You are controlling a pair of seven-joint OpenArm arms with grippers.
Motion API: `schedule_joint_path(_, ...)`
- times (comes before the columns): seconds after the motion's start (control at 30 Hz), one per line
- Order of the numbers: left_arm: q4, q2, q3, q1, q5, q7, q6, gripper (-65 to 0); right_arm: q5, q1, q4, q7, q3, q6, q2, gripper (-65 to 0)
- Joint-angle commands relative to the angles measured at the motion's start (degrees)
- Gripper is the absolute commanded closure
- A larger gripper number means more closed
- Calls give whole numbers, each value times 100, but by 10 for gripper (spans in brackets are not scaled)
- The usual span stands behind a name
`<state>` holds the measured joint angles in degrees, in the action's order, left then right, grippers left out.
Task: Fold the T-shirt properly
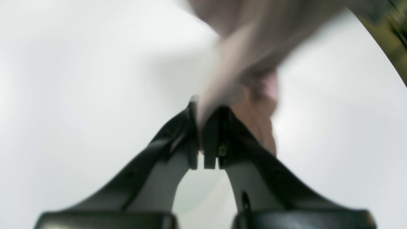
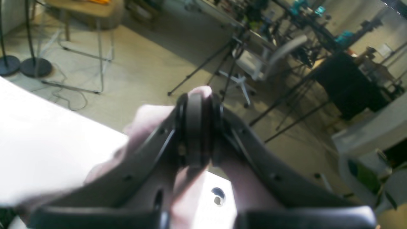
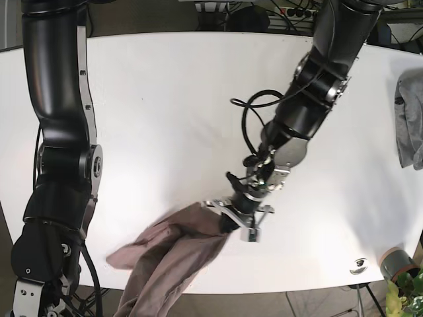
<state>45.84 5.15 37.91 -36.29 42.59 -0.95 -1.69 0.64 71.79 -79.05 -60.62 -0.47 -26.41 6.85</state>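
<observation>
The T-shirt is pinkish-brown and is held up between my two grippers at the front edge of the white table. In the base view my left gripper is shut on the shirt's upper corner. In the blurred left wrist view the gripper pinches the cloth, which stretches away over the table. In the right wrist view my right gripper is shut, with pink cloth bunched around its fingers, past the table's edge. The right gripper itself is out of the base view.
A grey garment lies at the table's right edge. A small round object and a green plant are at the front right corner. The right wrist view shows floor, tripods and a chair beyond the table.
</observation>
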Motion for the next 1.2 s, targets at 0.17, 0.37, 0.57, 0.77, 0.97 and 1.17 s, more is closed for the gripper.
schedule_joint_path(0.17,1468,914,-877,-243,-8,-621,68,0,72,61,85,598,-1,386,-4,-21)
schedule_joint_path(0.37,2295,1468,-1721,-481,-26,-1272,77,0,81,122,858,1091,-10,439,-21,-21)
schedule_joint_path(0.57,2901,1898,-2415,-744,-17,-1843,77,0,81,245,1236,1319,-10,448,14,-21)
schedule_joint_path(0.77,2954,2224,-2802,-1289,18,-2248,95,0,81,301,1500,1539,-10,448,49,-21)
schedule_joint_path(0.97,2972,2523,-2793,-1799,27,-2327,103,0,81,301,1491,1530,-19,448,58,-21)
schedule_joint_path(1.17,3209,2505,-2784,-1659,27,-2336,649,0,81,301,1483,1513,-10,448,58,-21)
